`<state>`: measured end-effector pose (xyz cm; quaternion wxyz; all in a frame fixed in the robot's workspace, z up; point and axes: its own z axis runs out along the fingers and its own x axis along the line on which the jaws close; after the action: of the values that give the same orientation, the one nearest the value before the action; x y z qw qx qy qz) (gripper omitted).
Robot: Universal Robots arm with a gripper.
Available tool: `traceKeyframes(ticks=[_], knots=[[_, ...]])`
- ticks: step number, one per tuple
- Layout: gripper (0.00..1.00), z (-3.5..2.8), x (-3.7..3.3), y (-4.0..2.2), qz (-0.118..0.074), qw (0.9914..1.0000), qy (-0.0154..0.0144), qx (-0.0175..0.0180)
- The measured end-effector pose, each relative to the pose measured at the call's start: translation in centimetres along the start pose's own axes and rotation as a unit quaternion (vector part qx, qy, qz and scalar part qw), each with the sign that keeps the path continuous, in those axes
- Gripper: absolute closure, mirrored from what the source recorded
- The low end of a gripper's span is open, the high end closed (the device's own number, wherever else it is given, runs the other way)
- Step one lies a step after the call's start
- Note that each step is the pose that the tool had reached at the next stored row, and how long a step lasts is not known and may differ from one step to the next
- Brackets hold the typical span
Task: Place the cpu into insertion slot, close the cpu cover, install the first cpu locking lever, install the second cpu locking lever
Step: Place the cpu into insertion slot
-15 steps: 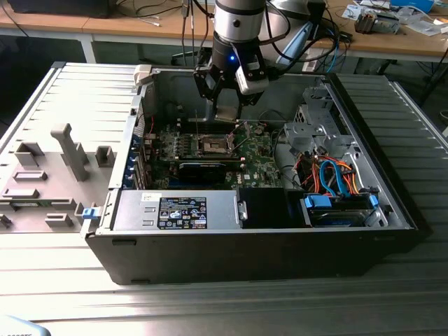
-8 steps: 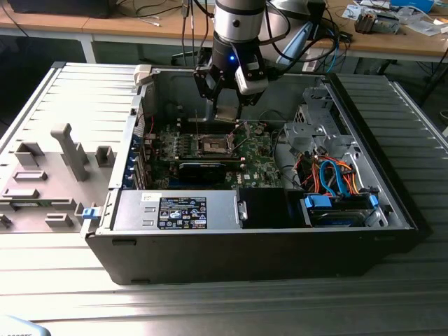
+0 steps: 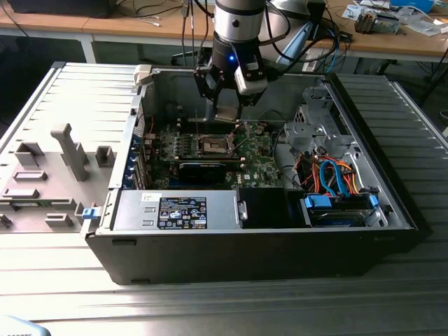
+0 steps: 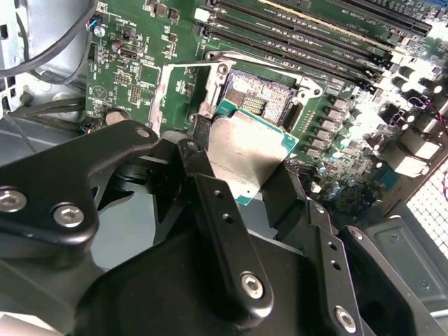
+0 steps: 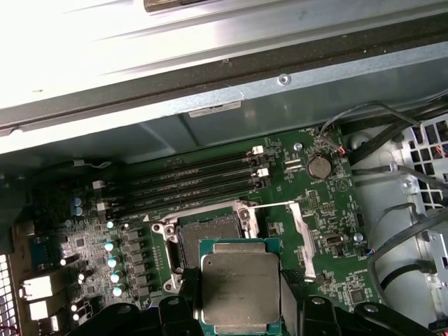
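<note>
My gripper (image 3: 227, 106) is shut on the cpu (image 3: 228, 114), a flat silver-tan chip with a green edge, and hangs inside the open computer case. Both wrist views show the cpu (image 4: 246, 148) (image 5: 240, 283) pinched between the black fingers (image 4: 197, 162) (image 5: 183, 288), held just above and slightly to one side of the insertion slot (image 4: 257, 98) (image 5: 208, 234) (image 3: 215, 145). The slot's dark contact field lies bare. The cpu cover (image 4: 173, 87) (image 5: 302, 227) stands swung open at the slot's side. Thin wire levers (image 3: 198, 128) stick up beside the socket.
Long black memory slots (image 5: 192, 183) (image 4: 315, 35) run beside the socket. Black cables (image 5: 392, 182) and a drive cage (image 3: 315, 129) lie toward the exterior view's right, with orange and blue cables (image 3: 336, 178) nearer. A power supply (image 3: 175, 210) sits along the case's near wall (image 3: 245, 255).
</note>
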<state>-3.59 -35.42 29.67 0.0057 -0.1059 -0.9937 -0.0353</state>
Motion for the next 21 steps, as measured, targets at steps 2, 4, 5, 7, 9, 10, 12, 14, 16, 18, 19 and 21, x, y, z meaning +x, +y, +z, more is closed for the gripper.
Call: traceKeyframes(ticks=[2,4,5,7,9,10,12,14,16,18,19,21], knots=[[0.46,0.01,0.00,0.00,0.002,1.00000,-0.0001,0.0000],[0.46,0.01,0.00,0.00,0.004,0.99999,-0.0003,-0.0001],[0.46,0.01,0.00,0.00,0.005,0.99999,-0.0003,-0.0001],[0.46,0.02,0.00,0.00,0.006,0.99998,-0.0004,-0.0001],[0.46,0.02,0.00,0.00,0.009,0.99996,-0.0006,-0.0002],[0.46,0.02,0.00,0.00,0.011,0.99994,-0.0007,-0.0002],[0.46,0.03,0.00,0.00,0.013,0.99991,-0.0009,-0.0003],[0.46,0.05,0.00,0.00,0.016,0.99987,-0.0011,-0.0003],[0.46,0.05,0.00,0.00,0.018,0.99984,-0.0012,-0.0003],[0.46,0.06,0.00,0.00,0.019,0.99981,-0.0014,-0.0004],[0.46,0.07,0.00,0.00,0.020,0.99979,-0.0014,-0.0004],[0.46,0.08,0.00,0.00,0.023,0.99972,-0.0016,-0.0005]])
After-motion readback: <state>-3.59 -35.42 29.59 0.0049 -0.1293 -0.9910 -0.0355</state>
